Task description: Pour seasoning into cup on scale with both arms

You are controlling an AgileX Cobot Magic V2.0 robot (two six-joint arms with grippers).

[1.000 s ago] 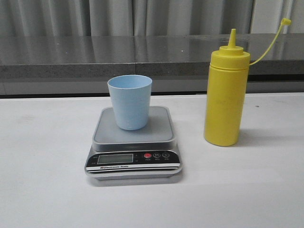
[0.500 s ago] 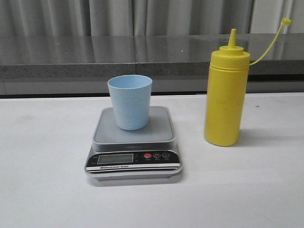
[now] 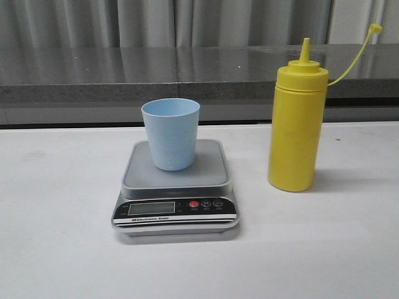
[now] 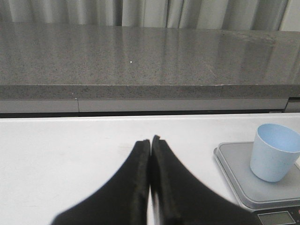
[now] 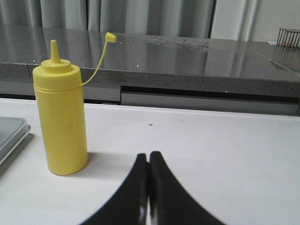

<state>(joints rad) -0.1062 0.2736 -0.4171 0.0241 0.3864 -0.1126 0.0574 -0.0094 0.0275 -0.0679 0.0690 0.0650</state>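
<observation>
yellow seasoning [image 3: 295, 128] stands untouched beside the scale [image 3: 176, 187]; both my tools [image 4: 150, 145] [image 5: 149, 157] are closed, empty; next, right opens and reaches.

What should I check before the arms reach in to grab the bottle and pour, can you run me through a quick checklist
1. Cup upright on the scale platform: ok.
2. Yellow bottle upright on the table, apart from the scale: ok.
3. Nozzle uncapped, tethered cap hanging off to the side: ok.
4. Right gripper open for a grasp: not ok, fingers closed together, short of the bottle.
5. Left gripper open to steady the cup: not ok, fingers closed together, cup off to its side.
6. Scale display zeroed: cannot tell, digits too small to read.
</observation>
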